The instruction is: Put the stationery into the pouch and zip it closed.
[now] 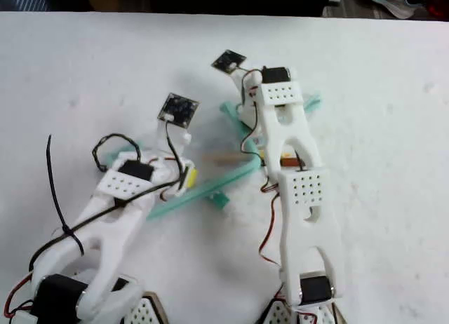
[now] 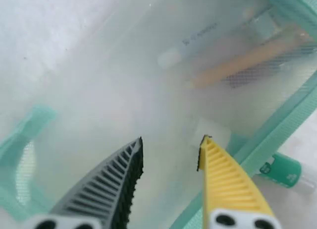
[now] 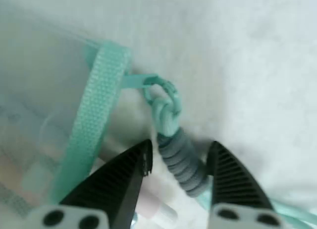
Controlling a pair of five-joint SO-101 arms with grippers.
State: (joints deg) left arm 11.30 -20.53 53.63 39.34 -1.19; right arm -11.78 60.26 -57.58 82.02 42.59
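Pouch (image 1: 210, 187) lay mid-table, long axis 8 to 2 o'clock, stationery (image 2: 237, 65) underneath. Left gripper (image 2: 171, 147) gaped above its limp, slick film. Right gripper (image 3: 181, 149) stood open astride the ribbed zip pull (image 3: 184, 165), probably the surest hold.

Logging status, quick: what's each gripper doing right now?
Left gripper: open, empty, over the pouch.
Right gripper: open, astride the zip pull.

White table (image 1: 393, 92) bears a teal-edged pouch (image 1: 210, 186) and a green marker (image 2: 283, 170).
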